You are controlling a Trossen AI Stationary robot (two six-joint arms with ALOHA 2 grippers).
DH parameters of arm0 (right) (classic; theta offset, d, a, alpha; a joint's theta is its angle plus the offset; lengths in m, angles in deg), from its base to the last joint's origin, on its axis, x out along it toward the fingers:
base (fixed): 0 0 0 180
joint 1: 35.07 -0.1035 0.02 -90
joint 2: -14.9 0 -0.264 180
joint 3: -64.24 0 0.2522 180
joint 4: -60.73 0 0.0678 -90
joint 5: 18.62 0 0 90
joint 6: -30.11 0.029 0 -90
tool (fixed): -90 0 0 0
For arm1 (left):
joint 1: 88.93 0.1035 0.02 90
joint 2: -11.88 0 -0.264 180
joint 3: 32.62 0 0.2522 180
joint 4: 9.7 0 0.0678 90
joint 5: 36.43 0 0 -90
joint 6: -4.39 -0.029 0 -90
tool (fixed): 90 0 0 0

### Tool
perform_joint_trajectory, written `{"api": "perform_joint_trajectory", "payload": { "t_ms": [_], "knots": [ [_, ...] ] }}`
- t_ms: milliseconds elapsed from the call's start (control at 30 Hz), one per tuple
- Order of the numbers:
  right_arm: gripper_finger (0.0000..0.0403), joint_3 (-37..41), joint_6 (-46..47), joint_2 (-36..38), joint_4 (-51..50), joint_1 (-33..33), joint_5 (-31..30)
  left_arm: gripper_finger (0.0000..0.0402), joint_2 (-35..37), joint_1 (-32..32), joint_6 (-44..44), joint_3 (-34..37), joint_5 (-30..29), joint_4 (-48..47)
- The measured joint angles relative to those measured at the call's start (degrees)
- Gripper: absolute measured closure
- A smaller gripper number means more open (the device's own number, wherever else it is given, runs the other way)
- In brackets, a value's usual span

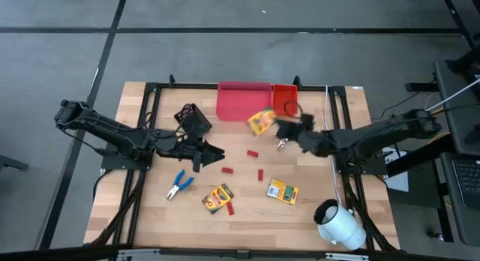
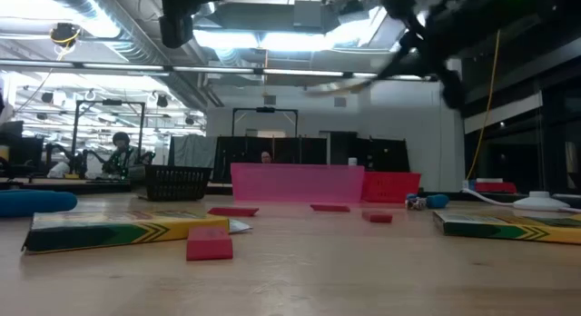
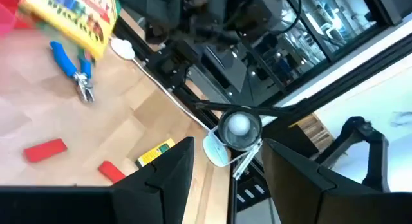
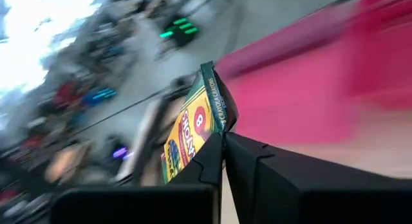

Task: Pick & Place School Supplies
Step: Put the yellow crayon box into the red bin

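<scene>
Currently, entry 1: my right gripper [image 4: 222, 143], jaws pinching a crayon box [image 4: 193, 124] by its edge, box standing up between the fingers in the right wrist view. In the high view the held box [image 1: 261, 121] sits upper centre, lifted, just at the lower edge of the pink bin [image 1: 243, 100], w/ the red bin [image 1: 284, 97] right beside it.

Entry 2: my left gripper [image 1: 216, 153], centre-left of the high view, jaws spread, nothing between them; left wrist view shows the two dark fingers [image 3: 168, 166] apart. Waiting.

Entry 3, loose on the table [image 1: 150, 208]:
- 2 more crayon boxes, one lower centre [image 1: 217, 197], one lower right of centre [image 1: 282, 191].
- blue-handled pliers [image 1: 178, 184], lower left; 2nd pair [image 1: 283, 143] approx. under my right arm, partly hidden.
- red pieces: centre [image 1: 253, 152], [image 1: 226, 170], [image 1: 260, 174], lower centre [image 1: 230, 209].
- white cylinder [image 1: 339, 223], lower right, not mine to move.

Step, by my judgement: carry phase, box 1 of 3 en route to a bin. Which bin is meant, can't tell. Next move calls for: get the box fully over the bin opening, lower, spread jaws. Then back for the rest; tiny red pieces will likely need a narrower, more careful pinch.
</scene>
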Motion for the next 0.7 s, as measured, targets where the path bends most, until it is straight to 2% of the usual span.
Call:
{"api": "perform_joint_trajectory", "payload": {
  "t_ms": [67, 167, 400, 533, 700],
  "knots": [
    [0.0395, 0.02, 3.90, 4.33, -10.07, 2.61, 0.75, 0.0222, 0.00, 0.00, -0.42, 0.00, -0.95, 0.05],
    [0.0395, 0.02, 3.91, 9.16, -17.93, 7.40, 4.43, 0.0222, 0.00, 0.09, -1.32, 0.00, -1.60, 0.10],
    [0.0395, 0.02, -2.61, 11.98, -23.73, 19.06, 10.58, 0.0222, 0.00, 1.78, -1.54, 0.00, -1.61, 0.68],
    [0.0395, 0.02, -11.32, 11.98, -24.19, 26.37, 19.30, 0.0222, 0.37, 1.92, -1.79, 0.00, -1.65, 1.14],
    [0.0395, 0.02, -22.89, 11.98, -23.46, 33.16, 26.72, 0.0222, 0.35, 1.92, -1.51, 0.00, -1.68, 1.00]
  ]
}}
